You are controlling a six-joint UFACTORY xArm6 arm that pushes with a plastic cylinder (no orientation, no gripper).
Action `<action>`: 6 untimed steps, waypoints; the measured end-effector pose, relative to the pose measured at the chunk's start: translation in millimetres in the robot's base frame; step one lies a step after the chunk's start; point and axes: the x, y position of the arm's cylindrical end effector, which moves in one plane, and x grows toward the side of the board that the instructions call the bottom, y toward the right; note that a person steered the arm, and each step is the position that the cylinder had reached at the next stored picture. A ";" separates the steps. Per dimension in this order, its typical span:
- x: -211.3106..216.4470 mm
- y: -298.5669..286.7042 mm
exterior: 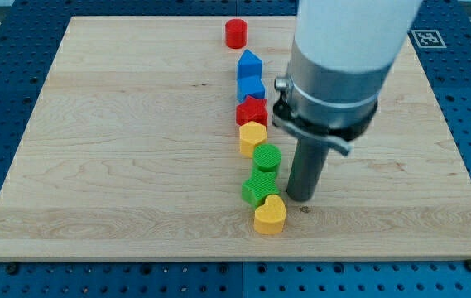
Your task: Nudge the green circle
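Note:
The green circle [266,157] stands on the wooden board [119,149] in a column of blocks right of the middle. Below it lies a green star-like block [257,188] and a yellow heart [270,215]. Above it is a yellow hexagon [252,136]. My tip [300,198] rests on the board just to the right of the green star block and below-right of the green circle, with a small gap to the circle.
Higher in the column are a red block [252,111], a blue cube [252,88], a blue pointed block [249,64] and a red cylinder [236,33] near the view's top. The arm's wide white and grey body [338,58] hangs over the board's right part.

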 end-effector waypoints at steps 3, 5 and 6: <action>-17.6 -11.4; -17.1 -16.7; -17.0 23.8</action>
